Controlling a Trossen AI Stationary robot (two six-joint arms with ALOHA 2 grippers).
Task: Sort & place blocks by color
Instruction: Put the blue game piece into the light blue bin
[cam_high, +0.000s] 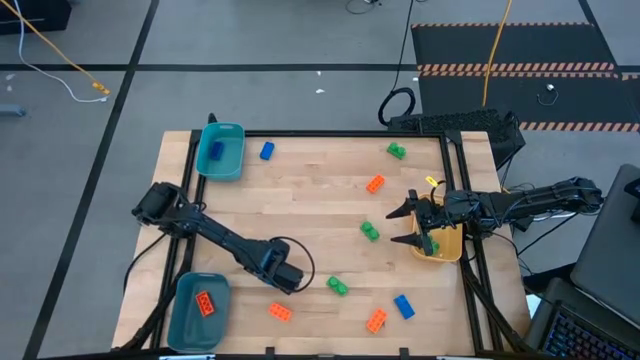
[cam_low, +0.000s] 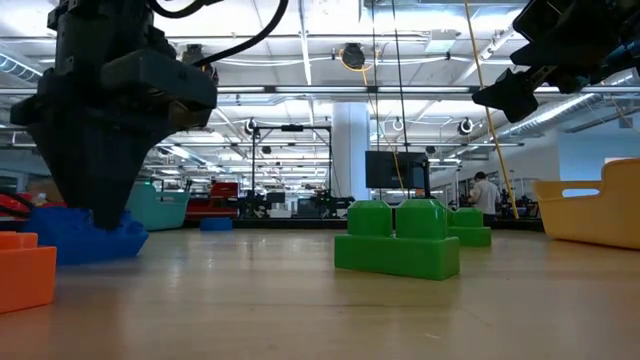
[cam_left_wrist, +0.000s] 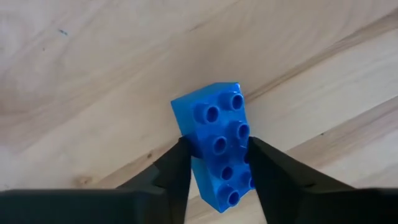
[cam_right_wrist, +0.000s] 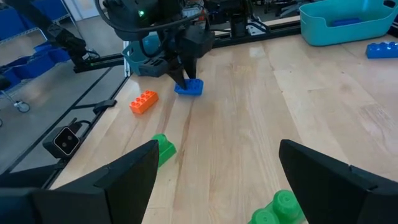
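The left gripper (cam_left_wrist: 217, 163) is down at the bench (cam_high: 320, 190) near its front edge, its jaws set on either long side of a blue block (cam_left_wrist: 216, 144) that lies flat, studs up, on the wood. Both fingers (cam_left_wrist: 177, 171) touch the block's sides, so the jaws are gripping the blue block, which is resting on the bench. In the low view the same gripper (cam_low: 100, 215) stands straight over the block (cam_low: 85, 236), its tips hidden against the plastic.

Just beside these jaws, toward the front edge, lies an orange block (cam_high: 280, 312); a green block (cam_high: 337, 286) sits near them on the other side. A little farther off, past the arm, a teal bin (cam_high: 198, 308) at the front corner holds one orange block (cam_high: 205, 303). Farther along the front edge lie another orange block (cam_high: 376, 320) and a second blue block (cam_high: 403, 306).

Well apart, the right gripper (cam_high: 412, 226) hangs above the bench by a yellow bin (cam_high: 445, 245), its jaws wide open with nothing between them. Just ahead of those jaws sits a green block (cam_high: 370, 231); beyond it an orange block (cam_high: 375, 184) and, farther, a green block (cam_high: 396, 151).

Farthest from both jaws, at the back corner, a second teal bin (cam_high: 222, 152) holds a blue block (cam_high: 216, 152), with another blue block (cam_high: 266, 151) on the bench just beside it.
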